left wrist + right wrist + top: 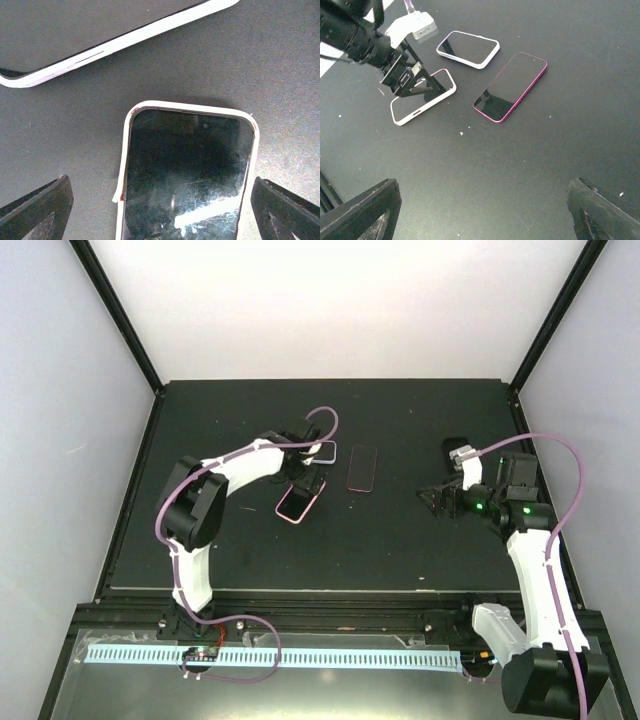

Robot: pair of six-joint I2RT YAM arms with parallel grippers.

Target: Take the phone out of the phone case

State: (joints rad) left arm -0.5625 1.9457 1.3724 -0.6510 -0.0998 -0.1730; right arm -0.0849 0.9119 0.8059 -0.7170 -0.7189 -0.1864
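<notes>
A phone (187, 170) with a dark, scratched screen lies face up in a white phone case (123, 150) on the black mat. The case's left edge is split. My left gripper (160, 182) hovers over the phone's upper end, open, one finger off each long side and neither touching it. From above, the left gripper (305, 483) stands over the phone (297, 504). In the right wrist view the left gripper (412, 85) covers part of that phone (420, 102). My right gripper (434, 498) is open, apart at the right, and holds nothing (482, 210).
A second phone in a white case (322, 452) (468, 48) (115, 42) lies just beyond the first. A phone with a pink rim (362, 468) (511, 86) lies to their right. Black frame posts and white walls ring the black mat (250, 550).
</notes>
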